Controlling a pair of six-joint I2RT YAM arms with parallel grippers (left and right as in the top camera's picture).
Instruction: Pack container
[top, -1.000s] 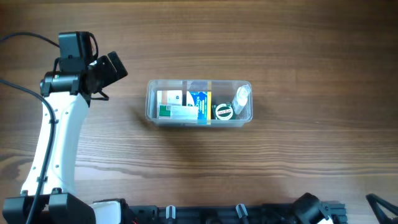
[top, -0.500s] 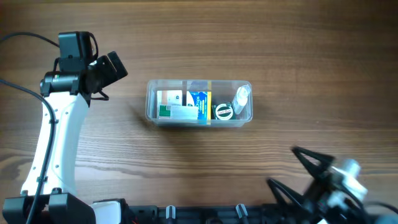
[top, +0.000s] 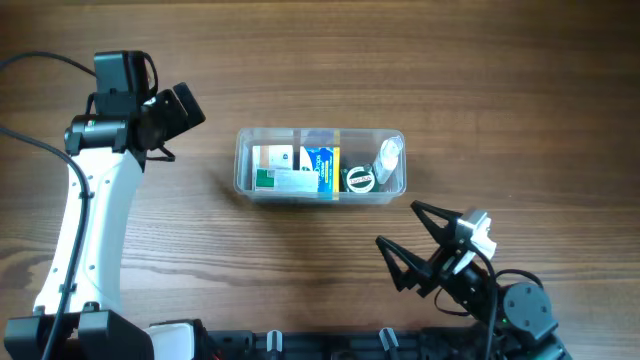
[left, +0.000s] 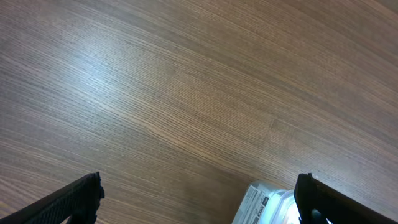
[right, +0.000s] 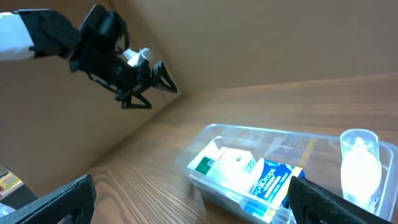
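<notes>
Container (top: 238, 160) sits at mid-table, long side running left to right. We see a white-and-green box (top: 272, 168), a blue box (top: 322, 168), a round black-and-white cap (top: 358, 179) and a clear bottle (top: 388, 160) inside. We see no loose item on the wood around it, so we judge packing to be at or near its end.

Left gripper (top: 172, 110) hangs to the left of the tub, apart from it, fingers spread wide and holding nothing. Right gripper (top: 397, 224) is near the tub's front right corner, also spread and empty.

Risks:
- Right fingers are splayed near the corner. A forward reach could hook the rim and drag or tip the light tub.
- The bottle stands proud at the right end. A low pass over it could knock it out.
- Clear walls are hard to judge from the right wrist view, so contact may come early.

Room: bare table (top: 500, 80) lies open behind and on both sides. The front strip is narrow, bounded by the black rail (top: 330, 345). We would approach from above, not from the front.
</notes>
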